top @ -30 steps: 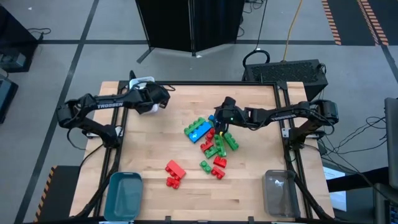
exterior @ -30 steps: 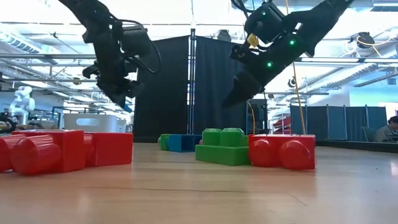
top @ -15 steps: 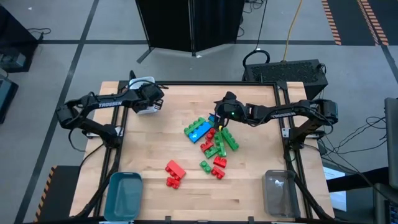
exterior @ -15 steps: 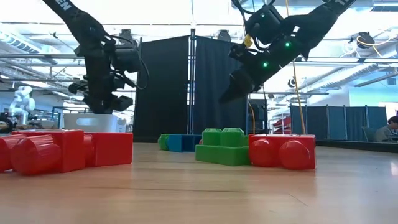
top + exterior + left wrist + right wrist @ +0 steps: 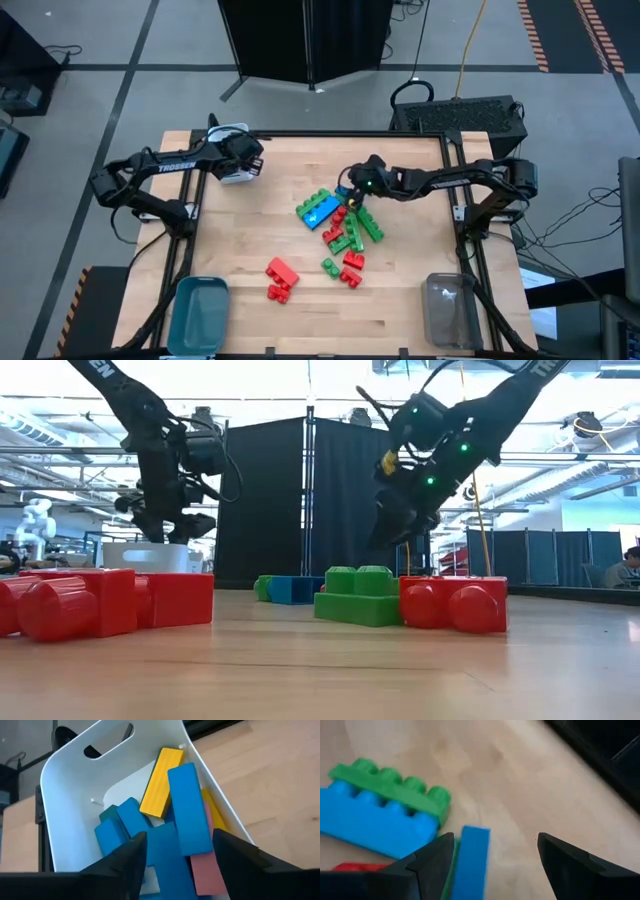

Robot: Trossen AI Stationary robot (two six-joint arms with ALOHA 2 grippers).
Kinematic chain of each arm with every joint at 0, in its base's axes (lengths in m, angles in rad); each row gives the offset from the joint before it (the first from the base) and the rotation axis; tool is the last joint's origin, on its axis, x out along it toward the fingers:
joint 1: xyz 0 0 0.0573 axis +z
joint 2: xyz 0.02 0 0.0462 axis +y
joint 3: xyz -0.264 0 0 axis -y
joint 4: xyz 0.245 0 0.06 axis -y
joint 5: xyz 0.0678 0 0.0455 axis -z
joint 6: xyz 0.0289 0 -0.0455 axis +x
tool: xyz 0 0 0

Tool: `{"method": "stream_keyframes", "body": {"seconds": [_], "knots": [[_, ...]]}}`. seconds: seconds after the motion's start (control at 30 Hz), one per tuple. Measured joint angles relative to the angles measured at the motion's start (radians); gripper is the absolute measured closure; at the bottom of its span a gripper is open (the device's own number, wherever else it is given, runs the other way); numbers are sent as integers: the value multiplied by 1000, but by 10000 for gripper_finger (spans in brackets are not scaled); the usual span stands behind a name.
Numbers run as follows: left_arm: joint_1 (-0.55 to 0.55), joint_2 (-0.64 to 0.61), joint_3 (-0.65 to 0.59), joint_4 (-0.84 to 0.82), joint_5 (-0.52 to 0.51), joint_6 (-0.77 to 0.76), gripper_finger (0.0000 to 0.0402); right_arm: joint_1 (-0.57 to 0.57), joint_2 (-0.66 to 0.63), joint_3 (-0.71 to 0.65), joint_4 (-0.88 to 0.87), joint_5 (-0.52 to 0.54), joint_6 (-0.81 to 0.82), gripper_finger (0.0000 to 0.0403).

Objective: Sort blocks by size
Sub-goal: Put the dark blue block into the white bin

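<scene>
Over the white plastic bin [image 5: 65,810] at the bench's [image 5: 400,310] far left corner, left claw [image 5: 252,160] spread, long blue bar [image 5: 187,810] lying inside. Right claw [image 5: 352,197], spread wide, above the studded toy bricks [image 5: 340,232] mid-bench: best straddle one thin bar squarely (neighbours crowd close).

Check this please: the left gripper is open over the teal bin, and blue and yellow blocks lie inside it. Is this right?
Only the bin is wrong. The left gripper is open over the white bin, as the left wrist view shows; blue blocks and a yellow block lie inside it.
</scene>
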Motion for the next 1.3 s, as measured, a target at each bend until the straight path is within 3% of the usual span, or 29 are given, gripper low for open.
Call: {"method": "stream_keyframes", "body": {"seconds": [0.23, 0.57, 0.7, 0.87, 0.97, 1.13, 1.3], "knots": [[-13, -11, 29, 0, 5, 50, 180, 5, 54, -1, -68, -7, 31, 128], [-71, -131, 31, 52, 5, 104, 180, -3, 150, 0, -76, -18, 40, 129], [-109, -190, 32, 82, 6, 123, 180, -22, 153, 1, -81, 31, 37, 129], [-153, -226, 32, 124, 6, 133, 180, -47, 149, 0, -77, 16, 8, 135], [-175, -231, 31, 155, 6, 167, 180, -53, 149, 0, -77, -1, 1, 165], [-218, -224, 31, 248, 10, 233, 180, -54, 149, 0, -81, -5, -2, 257], [-244, -189, 31, 329, 100, 325, 180, -54, 149, -1, -82, 0, -8, 351]]}}
